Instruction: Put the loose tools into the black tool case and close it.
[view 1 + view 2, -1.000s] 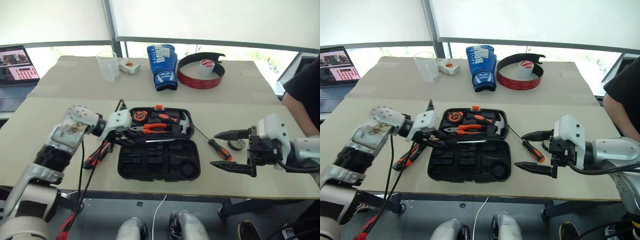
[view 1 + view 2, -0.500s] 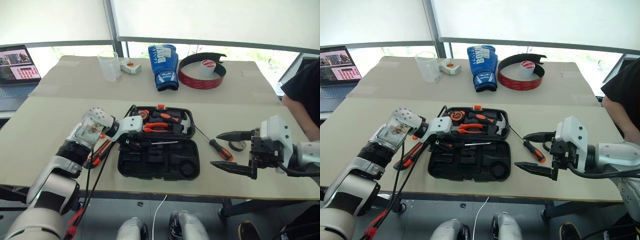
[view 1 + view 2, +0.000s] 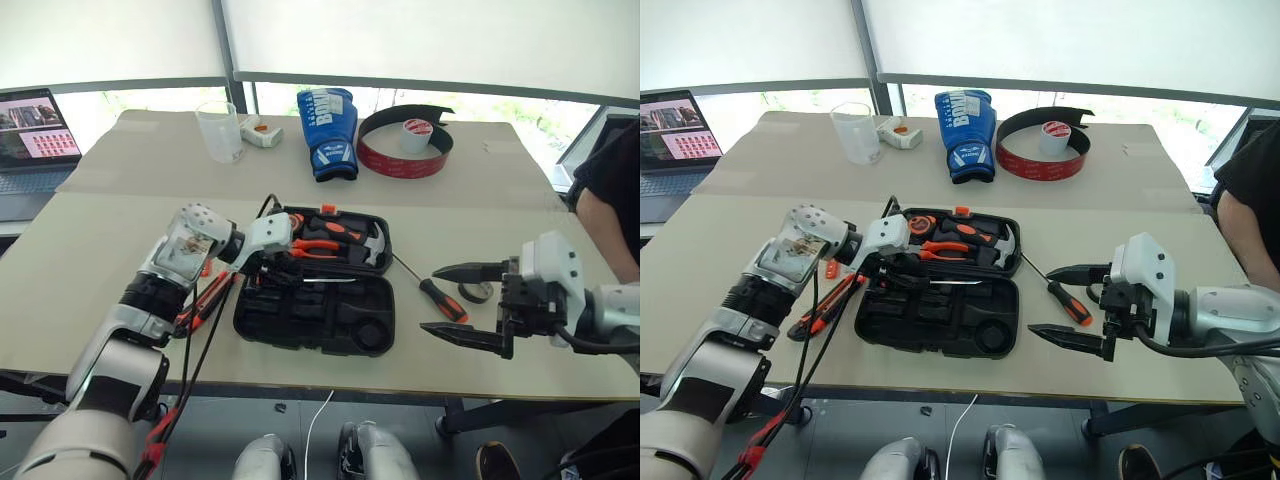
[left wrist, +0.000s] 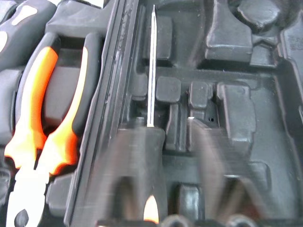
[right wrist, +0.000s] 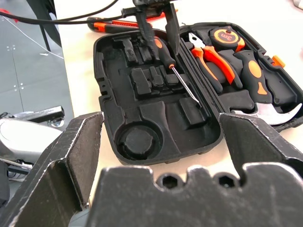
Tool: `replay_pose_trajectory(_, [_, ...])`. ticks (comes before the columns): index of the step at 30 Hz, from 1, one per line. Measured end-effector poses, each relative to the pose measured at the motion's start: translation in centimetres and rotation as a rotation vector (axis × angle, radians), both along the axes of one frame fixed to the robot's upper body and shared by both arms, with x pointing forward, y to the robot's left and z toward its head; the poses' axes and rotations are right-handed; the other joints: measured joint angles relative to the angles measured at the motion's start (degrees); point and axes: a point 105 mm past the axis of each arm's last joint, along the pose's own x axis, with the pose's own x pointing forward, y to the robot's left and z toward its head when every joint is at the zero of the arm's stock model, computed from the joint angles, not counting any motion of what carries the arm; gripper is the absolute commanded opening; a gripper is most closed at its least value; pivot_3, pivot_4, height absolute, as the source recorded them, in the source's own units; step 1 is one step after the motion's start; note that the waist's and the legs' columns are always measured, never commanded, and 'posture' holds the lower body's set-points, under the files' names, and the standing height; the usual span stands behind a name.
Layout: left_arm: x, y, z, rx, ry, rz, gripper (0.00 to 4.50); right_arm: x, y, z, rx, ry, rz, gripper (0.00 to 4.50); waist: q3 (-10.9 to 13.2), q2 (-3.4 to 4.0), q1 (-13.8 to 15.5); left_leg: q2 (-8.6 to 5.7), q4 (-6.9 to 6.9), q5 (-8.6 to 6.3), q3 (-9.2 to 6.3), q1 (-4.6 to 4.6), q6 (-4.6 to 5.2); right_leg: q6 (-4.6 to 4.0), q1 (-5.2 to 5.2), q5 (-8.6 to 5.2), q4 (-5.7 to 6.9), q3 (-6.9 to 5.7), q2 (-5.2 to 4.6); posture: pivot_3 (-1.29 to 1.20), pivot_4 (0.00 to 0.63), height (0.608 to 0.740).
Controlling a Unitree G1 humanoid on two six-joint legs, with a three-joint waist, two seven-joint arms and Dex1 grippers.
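The left gripper (image 3: 890, 268) now sits further over the near half of the black tool case (image 3: 940, 320), and the screwdriver (image 5: 177, 75) it carries now lies along the hinge ridge there; the case itself looks slightly turned on the table

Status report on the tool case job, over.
Left gripper at screwdriver lying in open black tool case. Right gripper open, empty, beside case. Another screwdriver, tape roll, utility knife loose on table.
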Motion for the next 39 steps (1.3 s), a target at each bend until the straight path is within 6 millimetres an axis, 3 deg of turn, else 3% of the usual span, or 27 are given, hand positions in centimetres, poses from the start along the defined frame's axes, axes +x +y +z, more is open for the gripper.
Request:
replay_pose_trajectory(1, [0.1,0.1,-0.2,0.006,0.005,0.005,0.05,0.0,0.0,-0.1,0.001,0.002,-0.001,4.50,0.0,0.00,0.0,0.00,0.01,0.00,0.00,0.00,0.00,0.00,0.00,0.00,0.00,0.00,0.00,0.00,0.150,0.727])
replay_pose_trajectory(8, [0.4,-0.4,-1.4,0.052,-0.022,-0.019,0.05,-0.1,-0.1,-0.5,0.008,0.021,-0.006,4.50,0.0,0.00,0.1,-0.02,0.08,-0.02,-0.01,0.00,0.03,0.01,0.04,0.01,0.03,0.00,-0.03,0.00,0.150,0.727])
replay_pose_trajectory(13, [0.8,-0.9,-1.8,0.086,-0.087,-0.046,0.05,-0.3,0.0,-0.6,0.010,0.018,-0.014,4.50,0.0,0.02,0.2,0.00,0.06,-0.18,-0.19,0.55,0.25,0.05,0.69,-0.01,-0.10,-0.08,-0.07,0.00,0.150,0.727])
replay_pose_trajectory(20, [1.1,-1.0,-1.8,0.072,-0.083,-0.037,0.05,-0.4,-0.1,-1.1,0.015,0.030,-0.025,4.50,-0.1,0.03,0.2,-0.09,0.09,-0.38,-0.34,0.49,0.62,0.19,0.74,0.07,-0.11,-0.03,-0.11,0.00,0.150,0.727])
replay_pose_trajectory(26, [-0.7,0.4,0.9,-0.030,0.072,-0.064,0.05,-0.4,-0.4,-0.9,0.017,0.023,-0.038,4.50,0.0,0.01,-0.1,-0.05,0.09,-0.17,-0.39,0.29,0.26,0.20,0.55,-0.01,-0.11,-0.04,0.04,0.00,0.150,0.727])
replay_pose_trajectory(31, [0.5,0.2,2.8,-0.077,0.032,-0.002,0.05,-0.2,-0.2,-0.5,0.018,0.007,-0.029,4.50,0.0,0.01,0.1,-0.15,0.12,-0.21,-0.47,0.23,0.34,0.22,0.59,-0.02,-0.17,-0.04,-0.04,0.00,0.150,0.727])
replay_pose_trajectory(39, [1.4,-0.3,-0.1,0.032,-0.024,0.002,0.05,-0.2,-0.2,-0.5,0.018,0.006,-0.027,4.50,0.0,0.00,0.1,-0.16,0.12,-0.24,-0.51,0.19,0.38,0.22,0.61,-0.02,-0.22,-0.06,-0.04,0.00,0.150,0.727])
